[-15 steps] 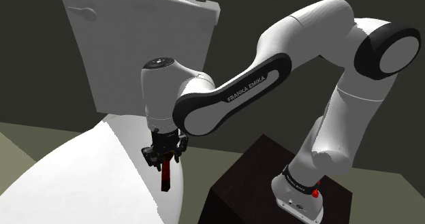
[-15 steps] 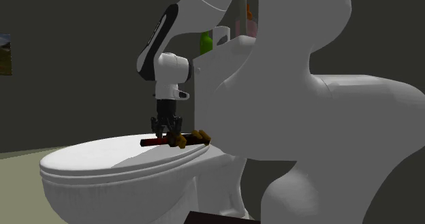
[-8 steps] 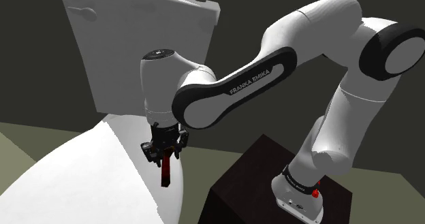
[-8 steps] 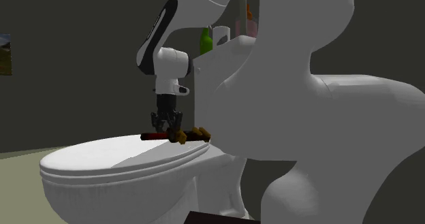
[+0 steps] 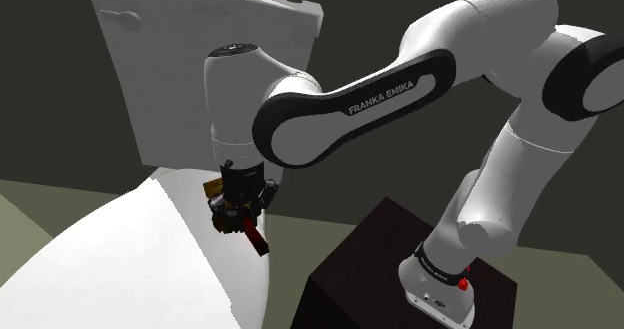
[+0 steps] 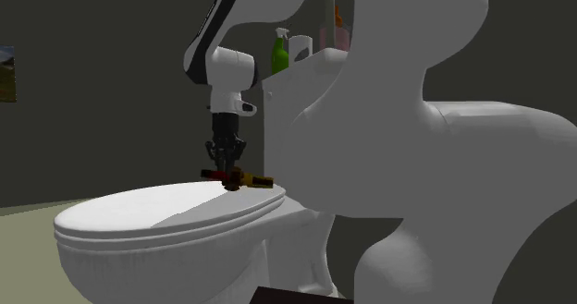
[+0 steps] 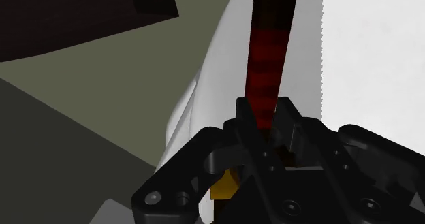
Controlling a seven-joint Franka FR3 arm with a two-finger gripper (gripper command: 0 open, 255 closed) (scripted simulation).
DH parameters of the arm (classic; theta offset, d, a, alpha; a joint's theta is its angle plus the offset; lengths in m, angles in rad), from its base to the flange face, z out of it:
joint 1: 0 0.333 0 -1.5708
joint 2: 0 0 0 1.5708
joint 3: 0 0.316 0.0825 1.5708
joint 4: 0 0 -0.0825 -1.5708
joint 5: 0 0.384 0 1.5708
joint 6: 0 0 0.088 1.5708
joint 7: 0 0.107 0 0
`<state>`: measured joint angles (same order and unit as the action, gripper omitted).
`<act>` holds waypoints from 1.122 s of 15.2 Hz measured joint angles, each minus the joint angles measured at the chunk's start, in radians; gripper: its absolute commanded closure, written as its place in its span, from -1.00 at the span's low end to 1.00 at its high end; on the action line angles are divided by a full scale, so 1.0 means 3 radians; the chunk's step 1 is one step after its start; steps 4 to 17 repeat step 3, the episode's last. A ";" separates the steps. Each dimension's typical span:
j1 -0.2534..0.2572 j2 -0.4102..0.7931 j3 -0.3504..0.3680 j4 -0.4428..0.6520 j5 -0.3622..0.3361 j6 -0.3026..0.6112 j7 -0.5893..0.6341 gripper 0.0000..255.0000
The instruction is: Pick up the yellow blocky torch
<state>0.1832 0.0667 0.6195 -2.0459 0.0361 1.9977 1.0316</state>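
The torch (image 5: 257, 239) is a blocky bar with a dark red handle and a yellow-brown head (image 5: 213, 190). My black gripper (image 5: 238, 215) is shut on its middle and holds it just above the white toilet lid (image 5: 120, 267), near the lid's back edge. In the second exterior view the torch (image 6: 245, 178) hangs level under the gripper (image 6: 227, 168), a little off the lid (image 6: 157, 210). In the wrist view the red handle (image 7: 272, 45) sticks out past the gripper (image 7: 268, 124), with a bit of yellow (image 7: 225, 186) below the fingers.
The white toilet tank (image 5: 200, 57) rises right behind the gripper. On its top stand a green bottle (image 6: 279, 53) and a white cup (image 6: 300, 47). The dark stand (image 5: 380, 267) is close beside the toilet. Olive floor (image 7: 102, 86) lies beyond the lid's edge.
The gripper has risen off the lid with the torch in it and has turned, so the torch now points a different way.
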 measured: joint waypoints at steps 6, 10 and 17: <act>-0.0012 -0.0061 -0.0004 0.0064 0.0035 -0.0116 -0.0028 1.00; -0.0012 -0.0061 -0.0004 0.0064 0.0035 -0.0116 -0.0028 1.00; -0.0012 -0.0061 -0.0004 0.0064 0.0035 -0.0116 -0.0028 1.00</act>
